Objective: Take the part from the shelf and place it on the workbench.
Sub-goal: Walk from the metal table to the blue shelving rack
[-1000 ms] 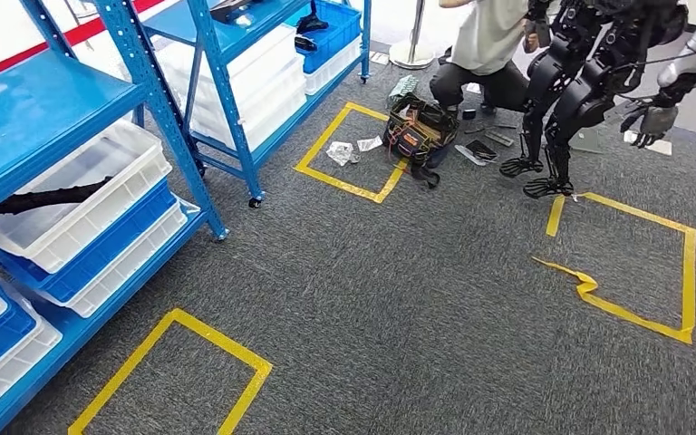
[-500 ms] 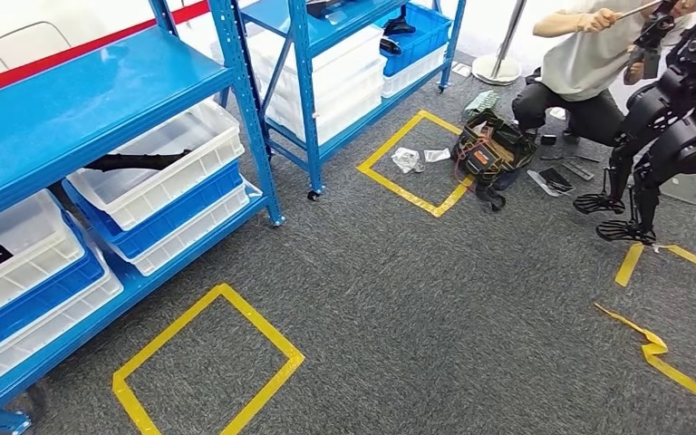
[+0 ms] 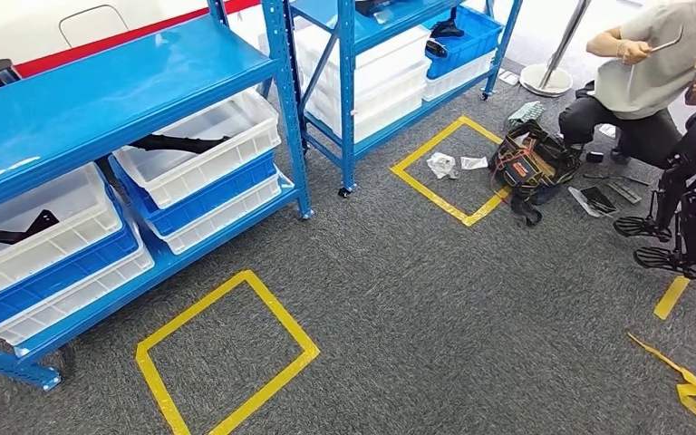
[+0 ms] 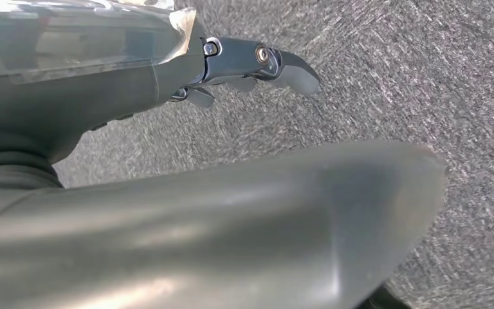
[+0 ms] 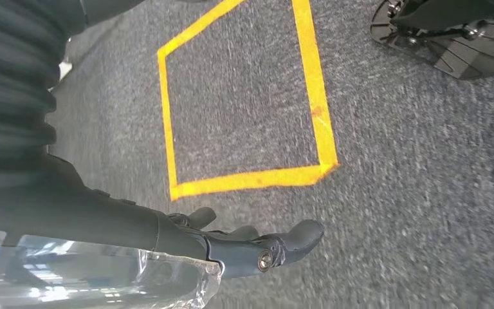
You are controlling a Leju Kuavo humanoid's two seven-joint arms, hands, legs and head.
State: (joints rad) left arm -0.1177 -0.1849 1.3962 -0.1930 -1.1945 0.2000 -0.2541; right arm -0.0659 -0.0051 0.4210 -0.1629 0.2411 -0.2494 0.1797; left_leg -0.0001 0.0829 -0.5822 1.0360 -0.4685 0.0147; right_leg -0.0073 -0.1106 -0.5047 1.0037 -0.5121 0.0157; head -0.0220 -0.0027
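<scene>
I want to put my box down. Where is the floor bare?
Bare carpet lies between the near yellow square and the tape strip. The top shelf is bare too. It is crowded by the tool bag and the person.

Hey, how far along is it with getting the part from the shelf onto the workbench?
Both hands, left hand and right hand, hang over the carpet holding nothing. Black parts lie in white bins on the blue shelf. That fits approaching for a pick, or returning after a delivery; I cannot tell which.
</scene>
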